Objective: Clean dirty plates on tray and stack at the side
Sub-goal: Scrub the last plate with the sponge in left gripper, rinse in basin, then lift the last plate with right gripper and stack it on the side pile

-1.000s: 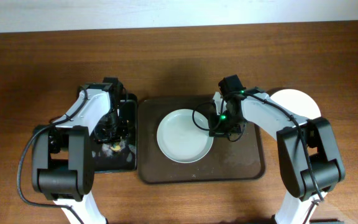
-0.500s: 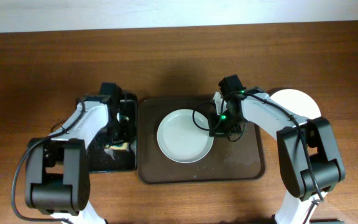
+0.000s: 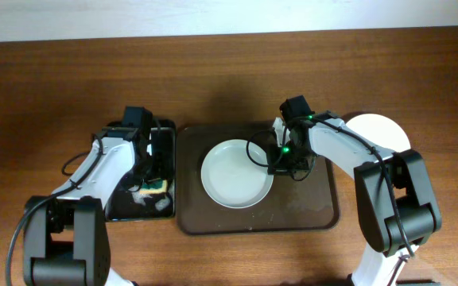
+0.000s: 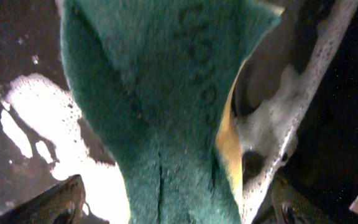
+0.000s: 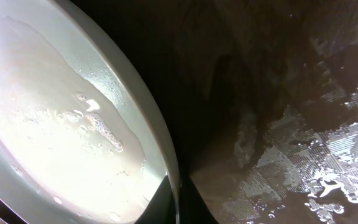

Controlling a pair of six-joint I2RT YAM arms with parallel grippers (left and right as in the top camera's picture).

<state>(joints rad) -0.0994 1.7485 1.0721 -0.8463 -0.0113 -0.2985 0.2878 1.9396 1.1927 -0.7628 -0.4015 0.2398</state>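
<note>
**Mint plate** (image 3: 233, 176): the only plate on the tray (image 3: 312, 210), lying flat a little left of the tray's centre. You see no red smear on it. The right wrist view shows a thin soapy film over its well, and wet, foamy patches on the tray beside it. Judge it scrubbed but not yet carried off.

**White plate** (image 3: 378, 127): on the bare table just beyond the tray's right end, partly hidden by the right arm. You cannot tell from above whether it is one plate or a stack. On this reading the task is near its end, and what is left is to lift the mint plate off the tray and set it on the white plate.

**Right gripper** (image 3: 280, 161): at the mint plate's right rim. In its wrist view the rim runs down between the two dark fingers, which stand close on either side of it. Take this as a pinch on the rim, though the contact itself sits at the very bottom edge of that view.

**Left gripper** (image 3: 145, 176): low over the black bin (image 3: 126, 210), just left of the tray. Its jaws stand spread. The green-and-yellow sponge (image 4: 166, 93) lies between them amid foam (image 4: 36, 112), with a gap on each side, so count it as free, not gripped.
</note>
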